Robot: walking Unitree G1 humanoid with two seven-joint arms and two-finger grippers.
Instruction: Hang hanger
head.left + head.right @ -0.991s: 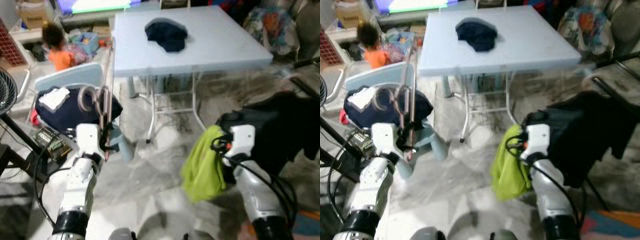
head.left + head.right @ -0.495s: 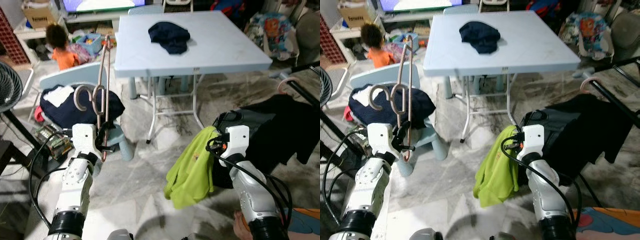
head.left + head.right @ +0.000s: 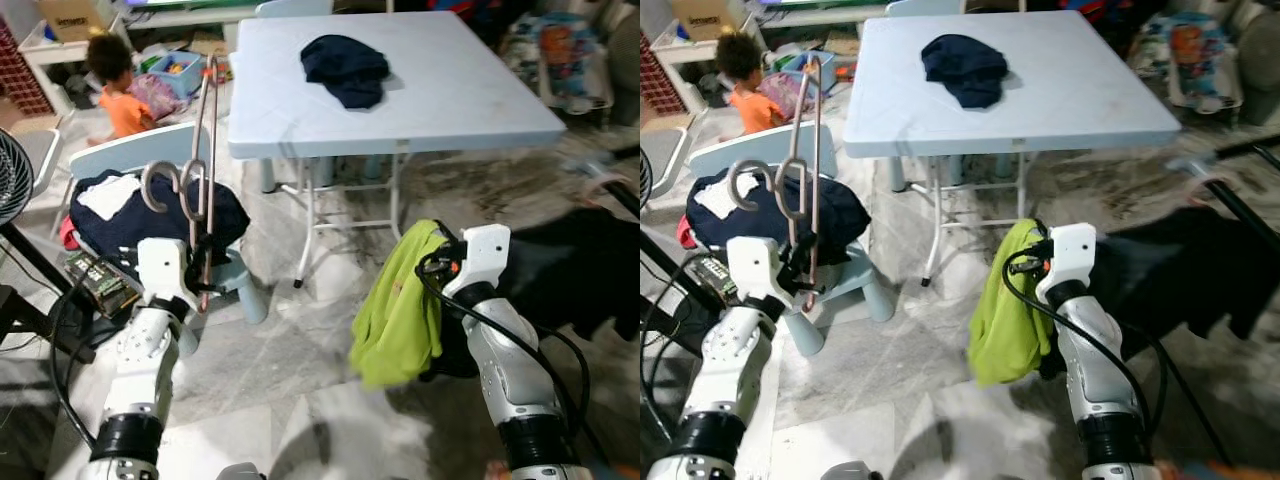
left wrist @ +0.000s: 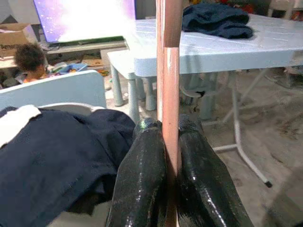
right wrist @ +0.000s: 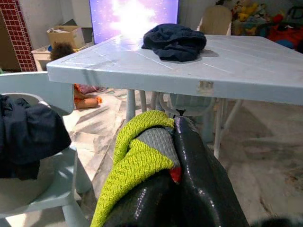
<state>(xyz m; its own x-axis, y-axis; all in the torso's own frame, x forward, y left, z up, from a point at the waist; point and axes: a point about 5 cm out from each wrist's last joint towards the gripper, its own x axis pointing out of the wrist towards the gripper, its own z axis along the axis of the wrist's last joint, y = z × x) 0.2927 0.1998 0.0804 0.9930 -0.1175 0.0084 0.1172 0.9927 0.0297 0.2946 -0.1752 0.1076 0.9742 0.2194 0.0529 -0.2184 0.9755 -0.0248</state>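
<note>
Left gripper (image 4: 166,156) clamps pink hanger (image 3: 201,180) mid-left; right gripper (image 5: 176,156) pinches green garment (image 3: 400,305) ctr-right. I fear hanger pivoting loose.

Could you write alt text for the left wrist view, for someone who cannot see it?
Two glossy black fingers of the left gripper are clamped on a copper-pink hanger that stands upright between them. Behind stand a pale blue table with a dark garment heaped on it, and a light blue chair piled with navy clothes.
</note>
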